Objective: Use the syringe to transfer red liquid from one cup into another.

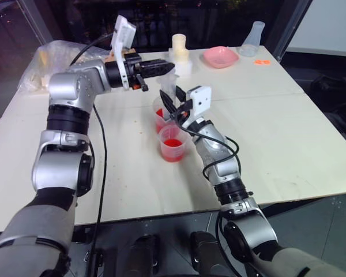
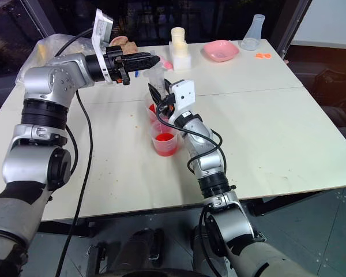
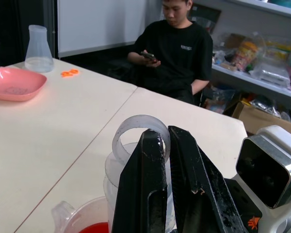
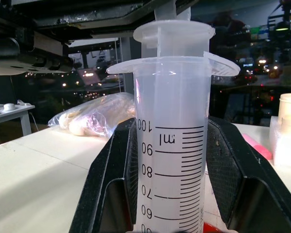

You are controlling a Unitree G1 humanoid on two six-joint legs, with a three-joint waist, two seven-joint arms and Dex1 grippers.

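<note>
A large clear plastic syringe (image 4: pixel 170 145) stands upright above two red-tinted clear cups on a pale table (image 1: pixel 288 133). The right gripper (image 4: pixel 170 184) has its two black fingers clamped on the syringe barrel from either side, just below the flange, with the printed graduations facing its wrist camera and the barrel filling the gap between the fingers. The left gripper (image 1: pixel 158 67) reaches in level from the side, above the right one, its fingers pressed together on the white plunger head (image 3: pixel 136 131) at the syringe's top. Directly beneath the right gripper sits the taller measuring cup (image 1: pixel 160 118), and just nearer the robot, touching or almost touching it, the shorter cup (image 1: pixel 172 143); both hold red liquid (image 1: pixel 172 143). Whether the syringe tip reaches the liquid cannot be told. The syringe is probably light and rigid, but smooth and round, so it could slip or twist in a side grip; holding the barrel near the flange, as here, looks soundest, with the plunger pulled straight along its axis. The thin cups look light and easily tipped, so sideways nudges risk a spill.
</note>
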